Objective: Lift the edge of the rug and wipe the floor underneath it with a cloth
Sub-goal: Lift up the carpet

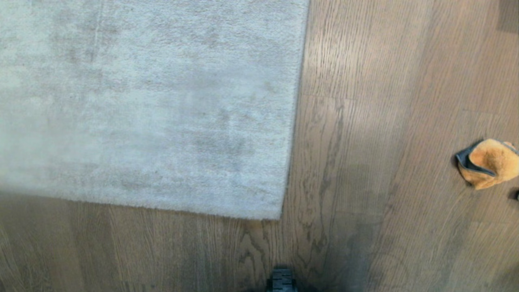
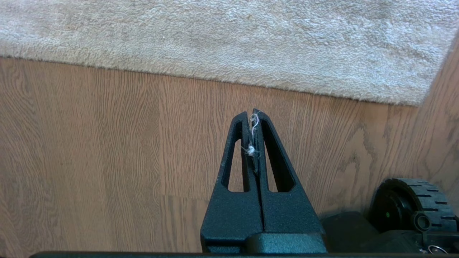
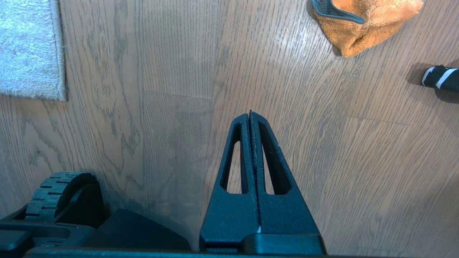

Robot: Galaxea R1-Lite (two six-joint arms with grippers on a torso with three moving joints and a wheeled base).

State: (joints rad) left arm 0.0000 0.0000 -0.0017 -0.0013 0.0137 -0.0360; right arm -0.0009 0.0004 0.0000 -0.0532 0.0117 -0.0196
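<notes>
Head view looks straight down on the floor [image 1: 365, 162], brown wood-grain planking with dark grain streaks and visible plank joints. A pale grey-beige short-pile rug [image 1: 142, 101] covers the upper left of the scene. The rug edge [image 1: 298, 121] runs down the middle of the view to a corner [image 1: 279, 215], then continues leftward along the near side. The rug lies flat on the planks along both visible sides, with no lifted part. The cloth [image 1: 488, 162], fuzzy orange with grey trim, lies crumpled on bare floor at the far right, well apart from the rug. A ribbed black wheel [image 1: 282, 280] of the base shows at the lower margin, near the rug corner.

Neither arm appears in the head view. Left wrist view shows the left gripper [image 2: 252, 115] over bare planks, its two black fingers pressed together, holding nothing; a wisp of pale fibre [image 2: 251, 149] clings in the seam between them. The rug's near border lies just ahead of it, untouched. Right wrist view shows the right gripper [image 3: 250, 114] likewise closed and empty above bare floor. The cloth lies ahead of it and to its right, apart from the fingertips. A small black item with white stripes [image 3: 440, 77] lies on the planks near the cloth; its nature cannot be determined.
</notes>
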